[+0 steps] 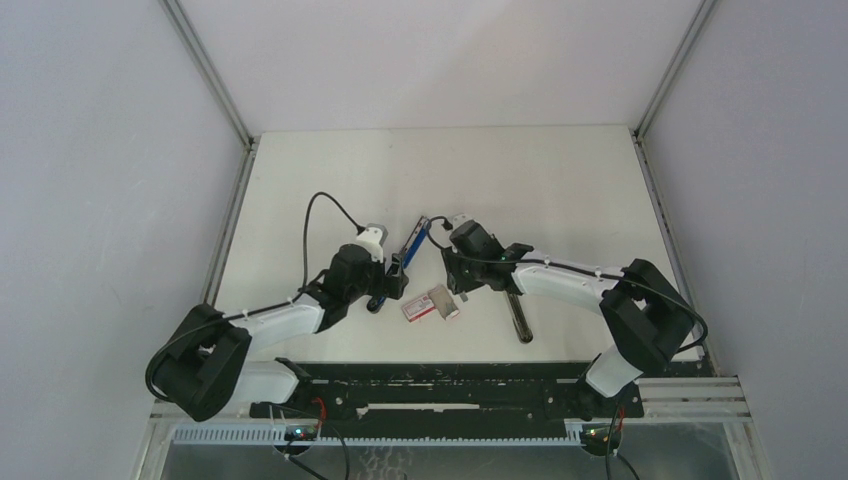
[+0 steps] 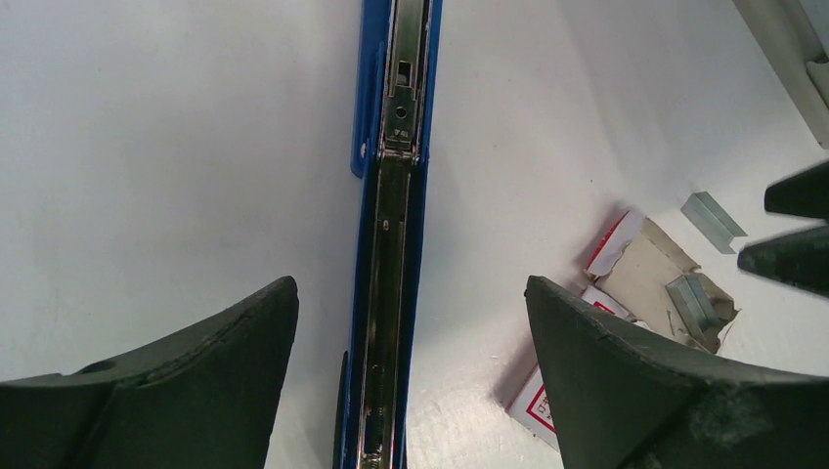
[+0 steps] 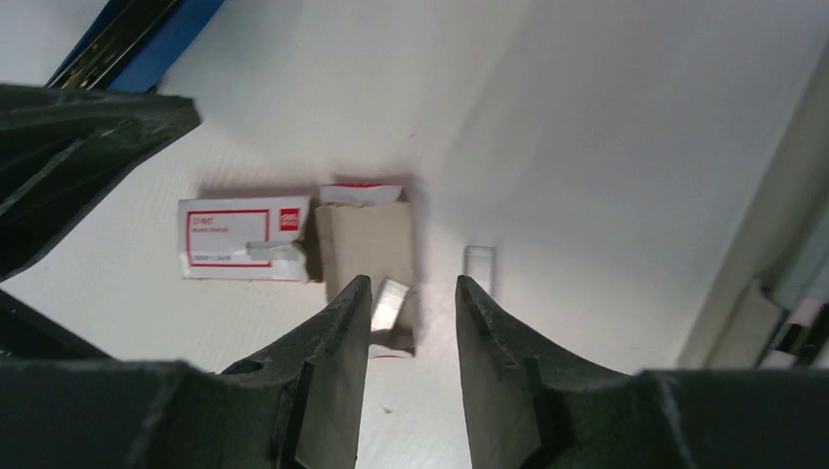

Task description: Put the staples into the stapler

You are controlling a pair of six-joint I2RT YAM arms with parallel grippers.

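Pale walls enclose a white bench (image 1: 330,170), on which the blue stapler (image 2: 396,244) is laid opened flat about midway between the left and right edges, its channel bared. Just right of it, toward the near edge, the staples are found: a red-and-white sleeve (image 3: 244,239), a grey tray (image 3: 367,244) with one strip (image 3: 389,305) in it, and a loose strip (image 3: 479,269) just beside the tray. Trouble could be expected if a thin strip were pinched askew, since it might snap or skid, or the tray be dragged; the stapler, gripped by nothing, could be shoved off line. The left tool (image 2: 408,293) is spread wide astride the stapler, no contact being seen. The right tool (image 3: 413,288) is held partly open above the tray, and nothing is gripped.
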